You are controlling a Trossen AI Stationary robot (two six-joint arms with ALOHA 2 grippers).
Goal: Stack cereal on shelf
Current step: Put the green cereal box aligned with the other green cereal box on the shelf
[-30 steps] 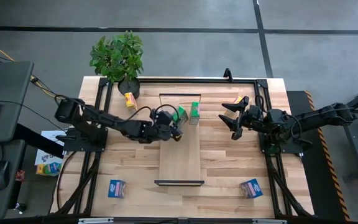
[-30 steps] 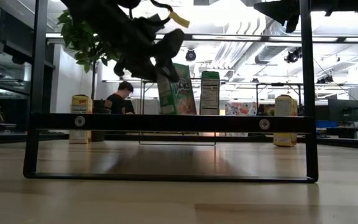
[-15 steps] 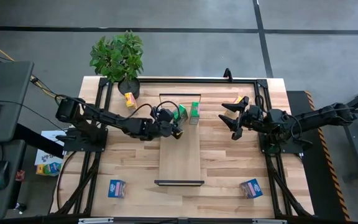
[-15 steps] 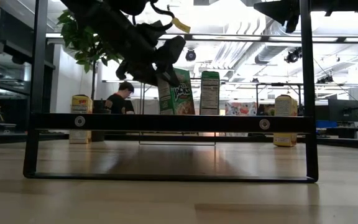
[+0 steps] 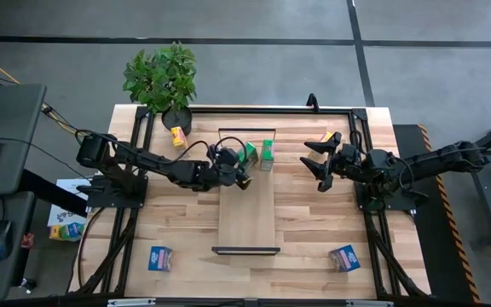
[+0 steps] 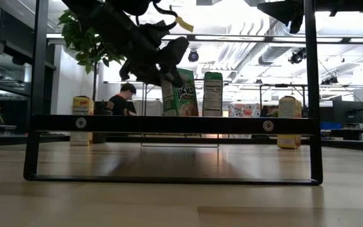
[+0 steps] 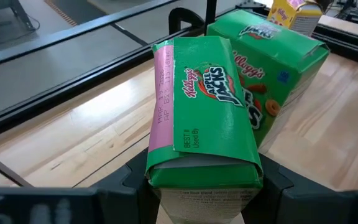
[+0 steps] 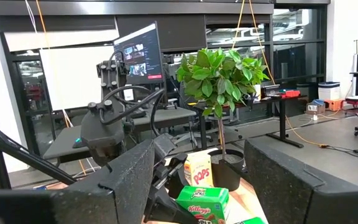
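Note:
A green cereal box [image 7: 204,124] sits between the fingers of my left gripper [image 5: 237,164], over the far part of the shelf [image 5: 247,209], a long light-wood plank. Right beside it a second green box [image 5: 267,152] stands upright on the shelf. In the low view the held box [image 6: 180,96] is nearly upright, and the shelf's black bracket bar [image 6: 169,124] hides its lower end. My right gripper [image 5: 318,162] is open, raised over the table right of the shelf, with nothing in it. My left gripper pinches the green box by its two broad faces [image 7: 158,163], near the end closest to the wrist, one finger [image 7: 132,182] on each side. The fingers come from the table's left, slanting a little downward. Whether the box's lower end rests on the shelf is hidden.
A potted plant [image 5: 162,81] stands at the far left corner with a yellow box [image 5: 177,136] beside it. Another yellow box [image 5: 326,136] lies behind my right gripper. Two blue boxes [image 5: 160,257] [image 5: 344,257] sit near the front corners. Black frame rails run round the table.
The green box in my left gripper has shifted slightly toward the second green box. Its tilt has hardly changed. My right arm has kept still.

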